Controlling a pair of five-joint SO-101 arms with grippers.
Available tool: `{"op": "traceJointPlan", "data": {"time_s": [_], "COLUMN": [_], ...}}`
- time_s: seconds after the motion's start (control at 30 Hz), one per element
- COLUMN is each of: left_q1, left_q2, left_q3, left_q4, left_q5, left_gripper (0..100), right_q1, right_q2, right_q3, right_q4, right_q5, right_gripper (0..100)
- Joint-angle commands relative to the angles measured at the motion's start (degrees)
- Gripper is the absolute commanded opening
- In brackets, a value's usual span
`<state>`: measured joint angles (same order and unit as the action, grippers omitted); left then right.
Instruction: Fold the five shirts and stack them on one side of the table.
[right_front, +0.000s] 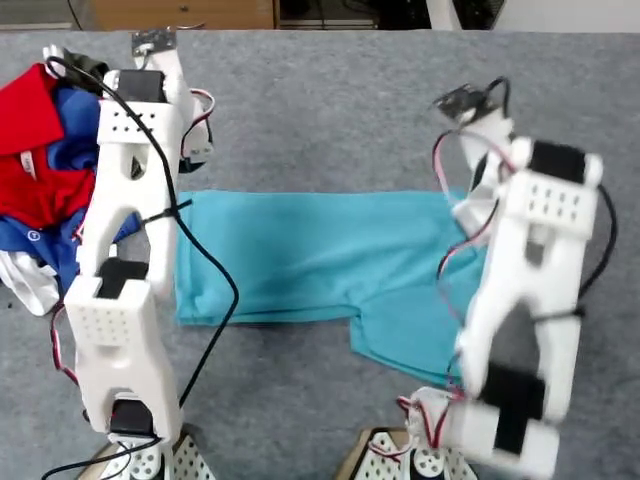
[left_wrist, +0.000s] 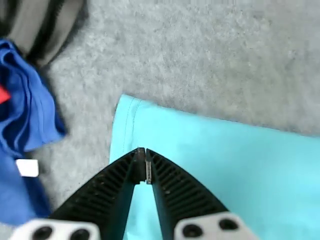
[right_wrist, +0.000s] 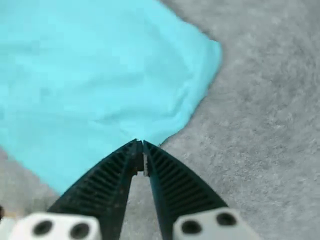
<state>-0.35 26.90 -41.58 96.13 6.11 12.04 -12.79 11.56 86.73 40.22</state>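
The counter (right_front: 330, 110) is covered edge to edge in a grey, felt-like cloth with a rough nap, seen close up in both wrist views. Beyond its far edge the high view shows a strip of light wood (right_front: 180, 12) and darker shapes beside it that are too cropped to tell.

A teal shirt (right_front: 310, 255) lies flat in the middle of the counter as a long band running between the two arms. A shorter flap juts from it toward the arm bases on the right arm's side. A loose pile (right_front: 40, 170) of red, blue and white shirts sits at the counter's side by the left arm (right_front: 125, 260), apart from the teal one. A black cable (right_front: 200, 260) trails across that arm and over the teal shirt's end.

The left claw (left_wrist: 141, 167) has its tips pressed together over the teal shirt, near its hemmed end. A fold of blue shirt (left_wrist: 25, 125) lies just beside it on the felt. The right claw (right_wrist: 141, 159) also has its tips together, right at the shirt's edge where cloth meets felt.
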Motion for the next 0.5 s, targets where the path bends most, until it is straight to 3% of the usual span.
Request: {"op": "traceJointPlan", "data": {"time_s": [0.0, 0.23, 0.47], "left_q1": [0.35, 0.79, -3.25], "left_q2": [-6.99, -22.37, -44.26], "left_q3": [-0.88, 21.63, 61.89], "left_q4": [2.55, -0.70, -23.82], "left_q5": [-0.09, -0.09, -3.60], "left_gripper": [2, 2, 2], "right_q1": [-2.42, -4.09, -8.13], "right_q2": [-13.93, -31.96, -36.62], "right_q3": [11.30, 31.78, 45.67], "right_q4": [0.35, 0.53, -2.37], "right_q5": [5.01, 14.68, 21.89], "right_gripper": [0.4, 0.5, 1.9]}}
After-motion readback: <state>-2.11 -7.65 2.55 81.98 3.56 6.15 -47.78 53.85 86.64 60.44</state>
